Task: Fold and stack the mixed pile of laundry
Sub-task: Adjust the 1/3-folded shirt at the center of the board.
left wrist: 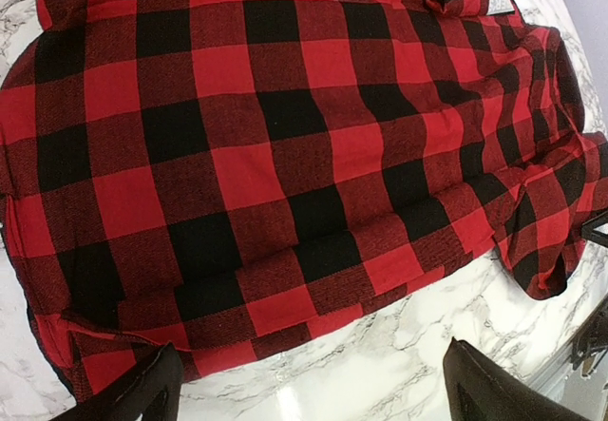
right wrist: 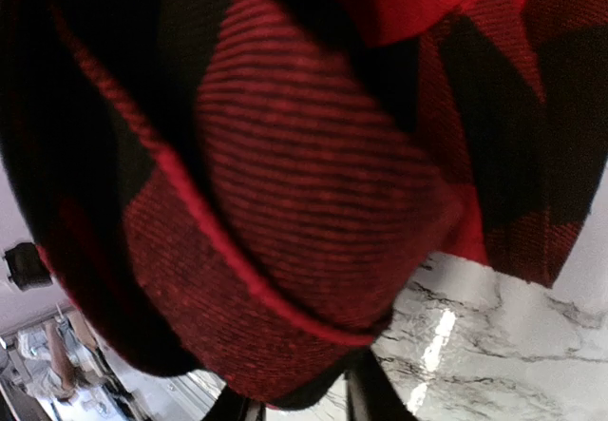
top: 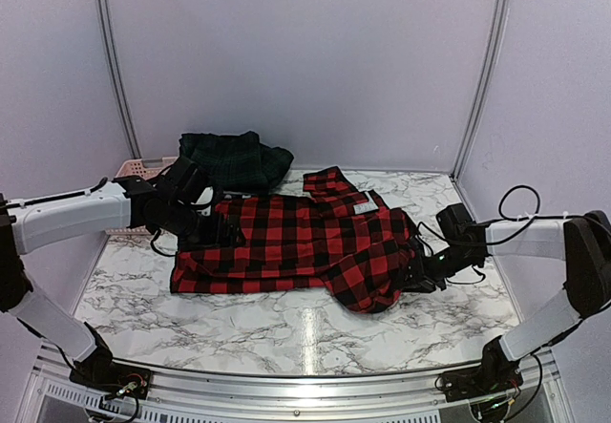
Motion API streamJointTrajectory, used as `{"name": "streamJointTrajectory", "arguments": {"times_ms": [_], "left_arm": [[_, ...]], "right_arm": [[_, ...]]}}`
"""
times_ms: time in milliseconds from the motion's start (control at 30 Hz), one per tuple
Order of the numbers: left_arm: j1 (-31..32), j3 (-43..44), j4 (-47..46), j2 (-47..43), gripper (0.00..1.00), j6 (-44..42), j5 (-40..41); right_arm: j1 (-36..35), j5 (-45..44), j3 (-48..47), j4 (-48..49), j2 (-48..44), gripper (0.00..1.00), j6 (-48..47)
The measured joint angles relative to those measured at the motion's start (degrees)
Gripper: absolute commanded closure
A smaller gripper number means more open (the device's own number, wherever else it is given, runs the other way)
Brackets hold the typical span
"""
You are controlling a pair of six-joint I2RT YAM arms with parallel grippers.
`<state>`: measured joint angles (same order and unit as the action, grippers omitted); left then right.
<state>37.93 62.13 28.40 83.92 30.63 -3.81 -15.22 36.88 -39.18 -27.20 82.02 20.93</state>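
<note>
While the red-and-black checked shirt (top: 296,242) lies spread across the middle of the marble table (top: 286,332), its long axis runs side to side, straight from one arm to the other. That's the line that matters: the left claw (top: 218,230) sits at the shirt's left end and the right claw (top: 422,272) at its bunched right end, each arm nearest its own end.

Left claw first: its jaws stand wide with nothing between them. Both fingers (left wrist: 142,392) hang over the shirt's edge, checked cloth and bare marble beneath, and the garment stretches away to the right.

On the other side, the right claw is buried in the rumpled end of the shirt. Its wrist view is nearly all fabric, a thick roll of cloth bulging over fingertips that stand fairly close together. Pinched, or only pressed in? I cannot tell from here.

The dark green plaid piece (top: 234,160) is heaped at the back left by the pink basket (top: 143,167), just behind the left claw. Whether it lies in the basket or beside it, I cannot say. My guess is that the next fold depends on that right end coming over along the long axis.
</note>
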Motion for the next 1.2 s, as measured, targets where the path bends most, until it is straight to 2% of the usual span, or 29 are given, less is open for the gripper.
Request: {"name": "streamJointTrajectory", "arguments": {"times_ms": [33,167,467,633,767,967,1100,1200], "left_arm": [[0.0,-0.2,0.0,0.0,0.01,0.0,0.2],[0.0,-1.2,-0.1,0.0,0.01,0.1,0.8],[0.0,-3.2,-0.1,-0.4,0.01,0.2,1.4],[0.0,-3.2,-0.1,-0.4,0.01,-0.1,1.3],[-0.1,-3.0,-0.1,-0.3,0.01,-0.6,1.2],[-2.0,-1.4,-0.1,0.5,0.01,-1.3,0.1],[-5.1,-1.1,-0.1,0.5,0.01,-1.3,-1.4],[-7.1,-1.0,-0.2,0.8,0.01,-1.4,-2.3]], "right_arm": [[0.0,0.1,0.0,0.5,0.0,1.0,0.0],[0.0,0.7,0.8,0.2,-1.8,1.0,0.3],[-1.0,6.5,5.9,-7.8,-23.6,1.0,6.2],[-1.7,11.0,6.4,-6.0,-24.9,1.0,12.0],[-2.2,13.7,2.2,-1.7,-20.9,1.0,16.0],[-2.8,15.6,-10.2,6.6,-8.7,0.96,19.2],[-2.9,15.6,-17.6,11.8,1.7,0.81,21.0],[-2.9,15.1,-22.7,14.1,10.1,0.77,21.5]]}}
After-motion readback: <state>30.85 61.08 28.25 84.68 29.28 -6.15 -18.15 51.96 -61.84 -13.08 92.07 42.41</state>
